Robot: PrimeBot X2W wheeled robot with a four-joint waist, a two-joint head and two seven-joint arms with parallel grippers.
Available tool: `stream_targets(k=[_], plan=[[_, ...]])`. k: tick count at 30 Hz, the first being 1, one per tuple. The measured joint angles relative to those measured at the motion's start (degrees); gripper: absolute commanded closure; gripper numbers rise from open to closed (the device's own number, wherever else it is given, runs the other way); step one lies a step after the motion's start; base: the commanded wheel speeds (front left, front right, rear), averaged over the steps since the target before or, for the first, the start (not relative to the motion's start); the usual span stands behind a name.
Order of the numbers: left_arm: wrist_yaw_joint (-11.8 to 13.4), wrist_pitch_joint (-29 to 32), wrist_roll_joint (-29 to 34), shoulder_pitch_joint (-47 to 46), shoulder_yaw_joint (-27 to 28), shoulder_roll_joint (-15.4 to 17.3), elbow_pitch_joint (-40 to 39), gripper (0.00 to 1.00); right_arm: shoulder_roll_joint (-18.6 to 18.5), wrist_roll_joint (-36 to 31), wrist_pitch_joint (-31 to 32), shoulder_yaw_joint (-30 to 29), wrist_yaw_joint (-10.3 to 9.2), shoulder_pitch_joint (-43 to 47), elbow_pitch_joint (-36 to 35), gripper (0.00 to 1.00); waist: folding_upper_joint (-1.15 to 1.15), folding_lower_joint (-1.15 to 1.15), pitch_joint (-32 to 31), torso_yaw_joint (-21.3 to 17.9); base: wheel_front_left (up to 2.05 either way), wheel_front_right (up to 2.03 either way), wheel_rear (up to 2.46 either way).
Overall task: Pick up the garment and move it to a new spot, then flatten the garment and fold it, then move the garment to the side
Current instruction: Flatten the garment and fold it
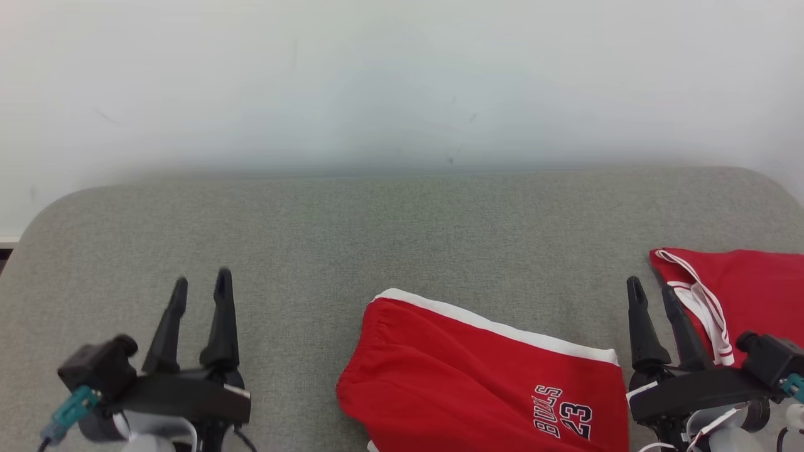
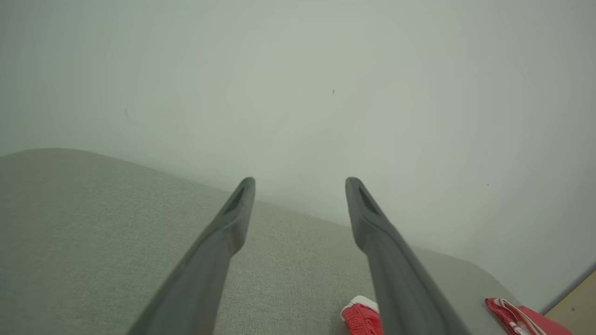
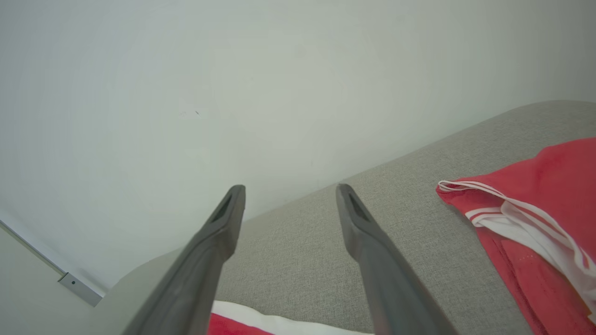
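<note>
Grey woven cloth covers the surface (image 1: pixel 402 238) in front of you, backed by a plain pale wall (image 1: pixel 402 75). Your task's thing, as I judge it, is the red shorts (image 1: pixel 465 376). They lie at the near edge, right of centre, between your two arms, with the white band (image 1: pixel 502 329) along their far side and the BULLS 23 lettering (image 1: pixel 562 411) near their right end. Their near part runs off the bottom of the head view, so I cannot tell you whether they lie fully flat or already doubled over. A second red garment (image 1: pixel 754 289) with white trim sits at the right edge, apart from the shorts. It looks parked aside, likely to leave you room in the middle.

Your left tool (image 1: pixel 202 279) hovers over bare cloth at the near left, well apart from the shorts, its fingers (image 2: pixel 372 223) spread and holding nothing. Your right tool (image 1: pixel 651 287) hangs just beside the shorts' right end, between the two garments, also spread and empty. Both point toward the wall, a ready stance rather than a grasp. Judging by that, the pick-up is not yet begun: you need to bring each tool down on an end of the band, and the left has the longer reach. The cloth is limp, so pinch through the band where it is thickest.
</note>
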Motion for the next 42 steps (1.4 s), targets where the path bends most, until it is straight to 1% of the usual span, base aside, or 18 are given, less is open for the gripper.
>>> stream_targets(k=[4, 6, 11, 19, 24, 28, 42], plan=[[-1.54, 0.00, 2.33, 2.47, -0.04, 0.15, 2.43, 0.00, 0.00, -0.86, -1.66, 0.29, 0.00, -0.78, 3.27, 0.00, 0.00, 0.00, -0.46, 0.67, 0.00, 0.00, 0.00], [-1.52, 0.00, 4.30, 3.42, -0.97, 1.08, 3.50, 0.00, 0.01, -1.15, -2.20, 0.11, 0.00, -0.79, 4.41, 0.00, 0.00, 0.00, -0.73, 1.10, 0.00, 0.00, 0.00], [-1.55, 0.02, 6.50, 4.95, -2.40, 2.29, 3.98, 0.00, 0.01, -2.45, -2.98, -0.51, 0.00, -0.73, 6.03, 0.00, 0.00, 0.00, -1.44, 2.32, 0.00, 0.00, 0.00], [-2.40, 1.64, 6.81, 6.41, -3.90, 3.53, 3.32, 0.00, 0.02, -4.64, -2.90, -0.76, 0.00, -0.58, 7.40, 0.00, 0.00, 0.00, -2.26, 4.10, 0.00, 0.00, 0.00], [-1.86, 1.93, 6.76, 6.56, -3.77, 3.90, 2.47, 0.00, 0.07, -5.90, -1.94, -1.22, 0.00, 0.58, 8.10, 0.00, 0.00, 0.01, -2.37, 5.08, 0.00, 0.00, 0.00], [-0.88, 2.32, 6.49, 7.11, -3.32, 4.22, 2.04, 0.00, 0.04, -6.78, -1.42, -1.79, 0.00, 1.36, 7.99, 0.00, 0.00, 0.00, -2.32, 5.51, 0.00, 0.00, 0.00], [-0.59, 2.57, 5.95, 7.31, -3.55, 4.42, 1.52, 0.00, 0.04, -7.01, -0.35, -1.46, 0.00, 1.65, 7.16, 0.00, 0.00, 0.01, -1.80, 5.37, 0.00, 0.00, 0.00]])
